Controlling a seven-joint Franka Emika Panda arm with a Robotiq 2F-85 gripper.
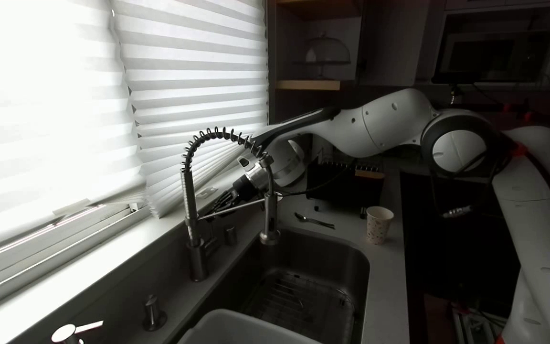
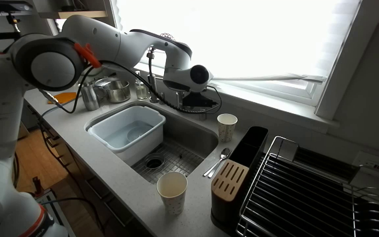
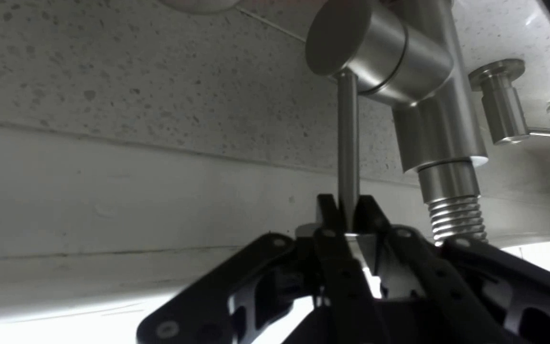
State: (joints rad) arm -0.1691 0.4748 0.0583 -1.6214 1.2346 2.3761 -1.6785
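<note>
On arm's base (image 2: 59,231), lettering (image 2: 40,231) "KA"

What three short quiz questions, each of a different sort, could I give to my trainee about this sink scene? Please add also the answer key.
1. What is the black two-finger gripper closed on?
2. True or false: the pale rectangular plastic basin stands inside the metal sink.
3. How many patterned white paper cups can you count on the light grey speckled counter?

Key:
1. The slim cylindrical metal faucet lever, as the wrist view shows.
2. True.
3. Two, both seen in an exterior view.
</note>
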